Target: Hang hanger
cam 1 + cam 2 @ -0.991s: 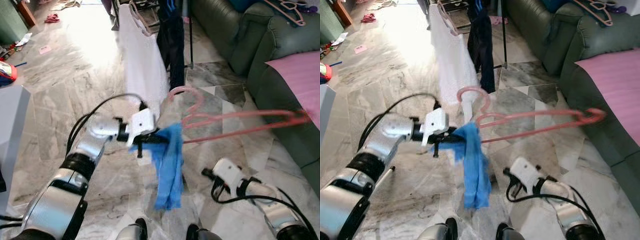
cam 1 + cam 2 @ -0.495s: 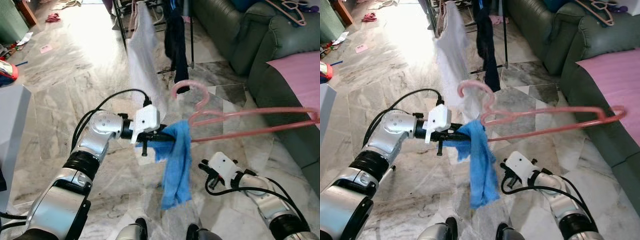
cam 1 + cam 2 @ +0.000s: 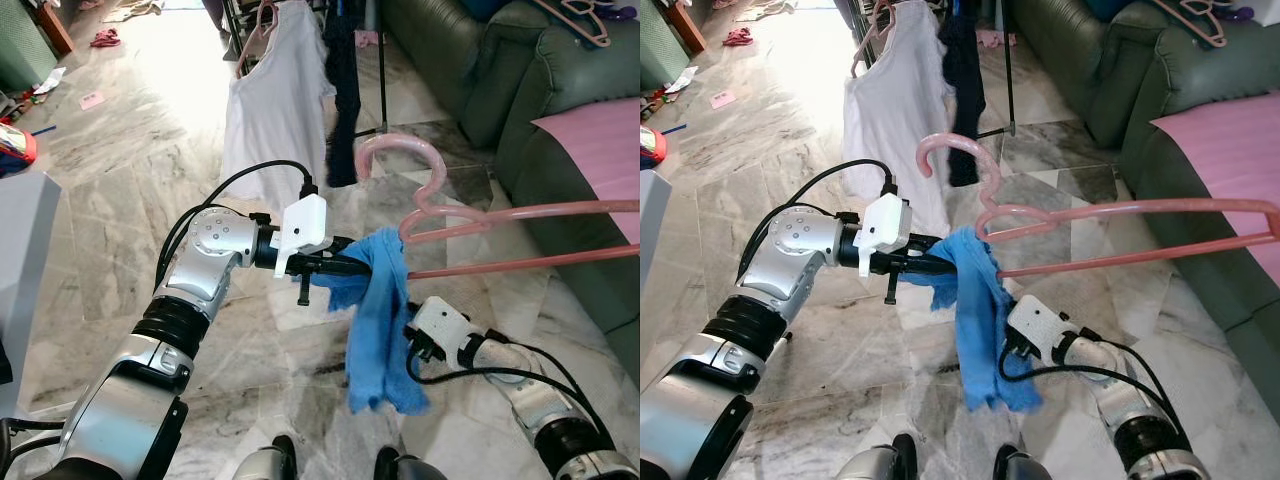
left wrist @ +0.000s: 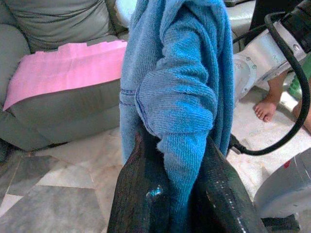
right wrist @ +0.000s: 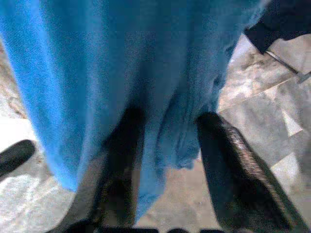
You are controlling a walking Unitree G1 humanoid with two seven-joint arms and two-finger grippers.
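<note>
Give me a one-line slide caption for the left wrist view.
Left gripper pinches a bunched blue cloth; green sofa with pink cover behind.

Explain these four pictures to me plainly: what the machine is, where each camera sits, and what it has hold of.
This is a walking humanoid robot with two silver arms, each ending in two long black fingers. The two wide pictures come from a pair of cameras on its head, looking down at a marble floor. The two close-ups come from cameras on its wrists, looking along the fingers.

The left gripper is shut on a blue cloth, which drapes over a pink hanger; the left wrist view shows the fingers pinching the fabric. The right gripper sits lower, open, with the cloth hanging between its fingers.

Ahead stands a clothes rack with a white shirt and a dark garment. To the right is a green sofa with a pink cover.
</note>
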